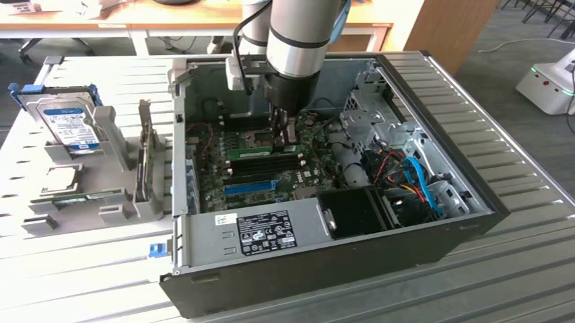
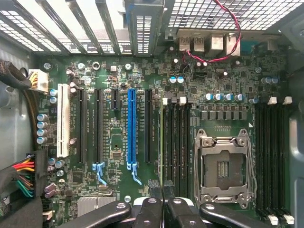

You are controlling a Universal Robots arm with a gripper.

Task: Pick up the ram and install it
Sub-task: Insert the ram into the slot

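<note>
spare stick (image 1: 85, 197) lying on the rack (image 1: 54, 222), way off toward the exterior view's left of the claw | claw (image 1: 287, 140) clenched tight on the ram (image 2: 162, 142), edge-on right under it over the black memory slots (image 2: 178, 142) | CPU socket (image 2: 223, 161) just beside

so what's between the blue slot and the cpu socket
In the wrist view, one black card slot and then a bank of black memory slots lie between them.

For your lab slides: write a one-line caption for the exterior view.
Robot arm reaches into the open computer case, shut pincer low over the memory slots.
</note>
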